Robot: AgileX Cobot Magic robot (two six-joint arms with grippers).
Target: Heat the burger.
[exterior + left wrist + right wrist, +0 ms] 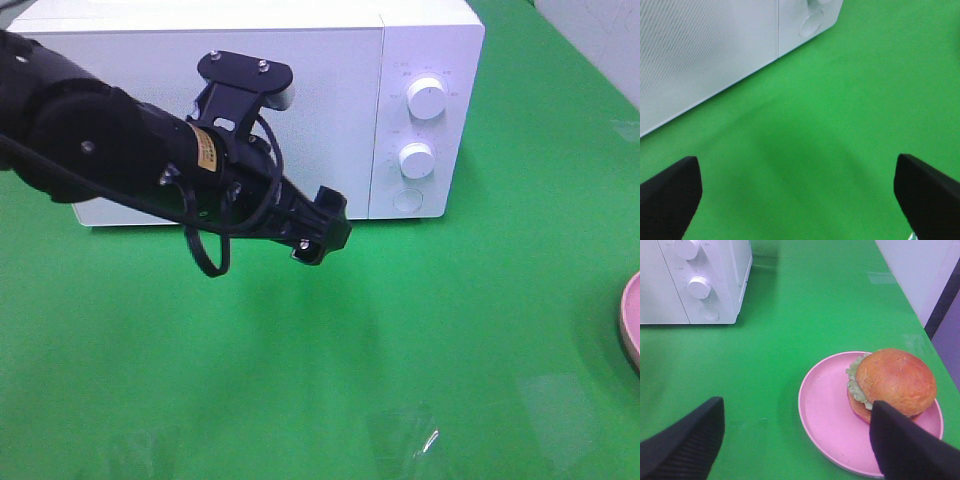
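The burger, with a glossy brown bun and green lettuce, sits on a pink plate in the right wrist view. My right gripper hovers above and short of it, open, with one black finger crossing the burger's near edge in the picture and nothing held. The white microwave stands at the back of the green table with its door shut. My left gripper is open and empty over bare green cloth. In the exterior view the left gripper is just in front of the microwave door's lower right part.
The microwave's control panel carries two white knobs and a round button. Only an edge of the pink plate shows at the far right of the exterior view. The table edge runs just beyond the plate.
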